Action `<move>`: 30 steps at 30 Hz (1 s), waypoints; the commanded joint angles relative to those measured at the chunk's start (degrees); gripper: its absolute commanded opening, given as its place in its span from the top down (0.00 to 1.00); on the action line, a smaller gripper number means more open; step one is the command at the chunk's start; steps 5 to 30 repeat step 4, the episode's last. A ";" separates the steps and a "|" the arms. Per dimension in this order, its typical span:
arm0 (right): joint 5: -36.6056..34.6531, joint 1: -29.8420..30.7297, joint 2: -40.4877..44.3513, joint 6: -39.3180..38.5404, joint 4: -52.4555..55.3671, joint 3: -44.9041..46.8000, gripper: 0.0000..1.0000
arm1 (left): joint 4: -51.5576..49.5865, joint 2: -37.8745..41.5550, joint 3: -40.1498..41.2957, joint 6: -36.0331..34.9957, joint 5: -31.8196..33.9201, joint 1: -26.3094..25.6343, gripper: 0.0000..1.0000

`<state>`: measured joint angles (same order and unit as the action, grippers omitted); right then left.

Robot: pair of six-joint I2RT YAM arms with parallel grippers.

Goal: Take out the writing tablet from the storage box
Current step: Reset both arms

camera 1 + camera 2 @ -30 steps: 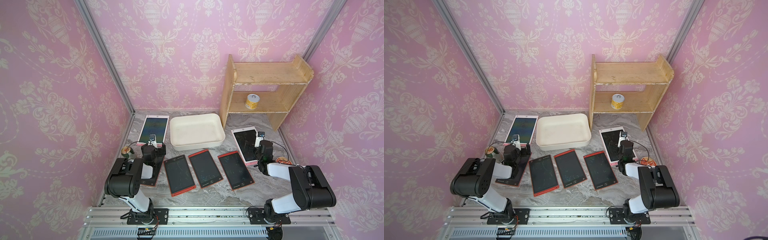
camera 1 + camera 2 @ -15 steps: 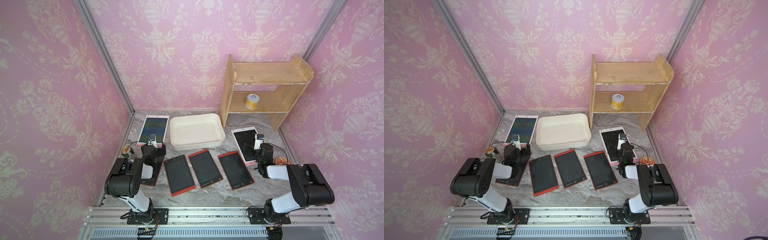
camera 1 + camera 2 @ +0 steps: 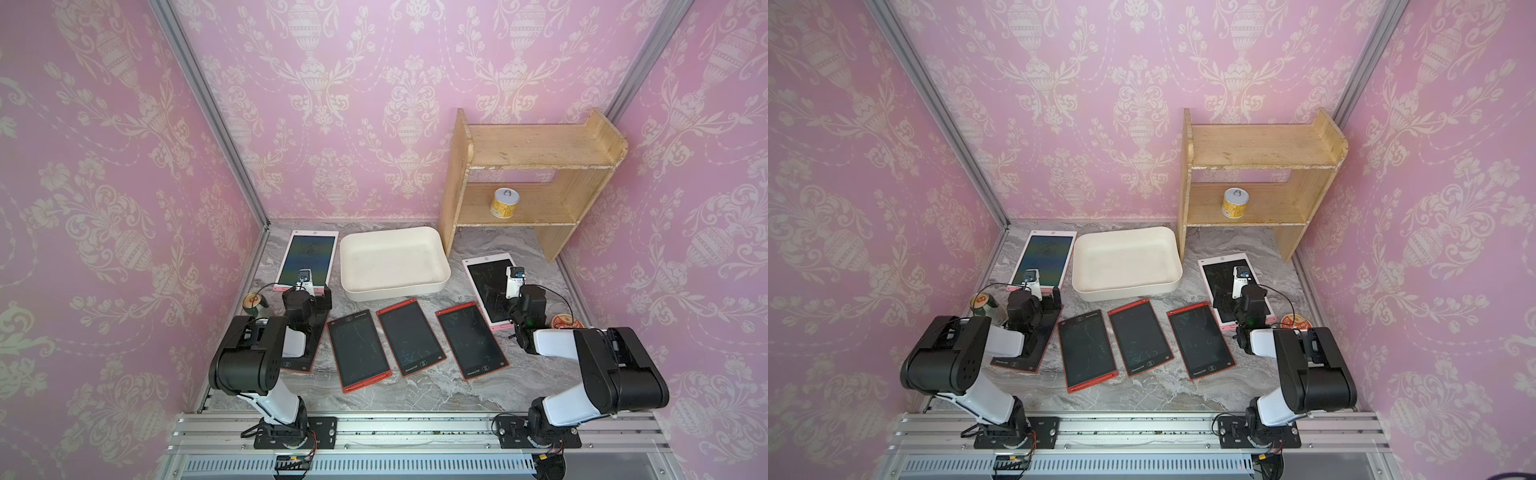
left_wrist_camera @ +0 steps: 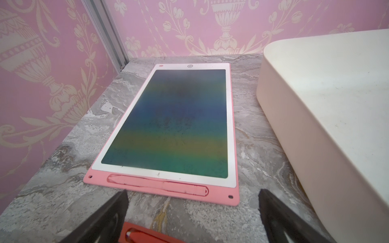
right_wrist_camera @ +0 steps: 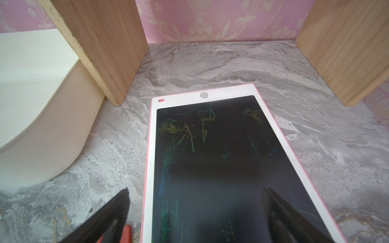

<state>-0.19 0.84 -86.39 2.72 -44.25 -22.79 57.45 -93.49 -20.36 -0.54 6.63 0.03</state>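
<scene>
crouching folded over the table (image 3: 415,390), left tool (image 4: 192,195) and right tool (image 5: 196,190) both released.

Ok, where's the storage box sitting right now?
In both top views the storage box sits at the back centre of the table, between a pink-framed tablet on the left and the wooden shelf on the right.

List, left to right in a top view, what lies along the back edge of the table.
pink-framed writing tablet → off-white storage box → wooden two-tier shelf, with a yellow can on its lower tier.
</scene>
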 commanded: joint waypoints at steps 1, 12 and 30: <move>0.56 -0.03 0.61 -1.15 0.66 -1.05 0.00 | 0.03 -0.20 -0.26 1.22 -1.10 0.90 0.01; 0.56 0.01 0.63 -1.19 0.66 -1.10 0.00 | 0.29 -0.20 -0.18 1.15 -1.01 0.85 0.01; 0.56 0.01 0.63 -1.19 0.66 -1.10 0.00 | 0.29 -0.20 -0.18 1.15 -1.01 0.85 0.01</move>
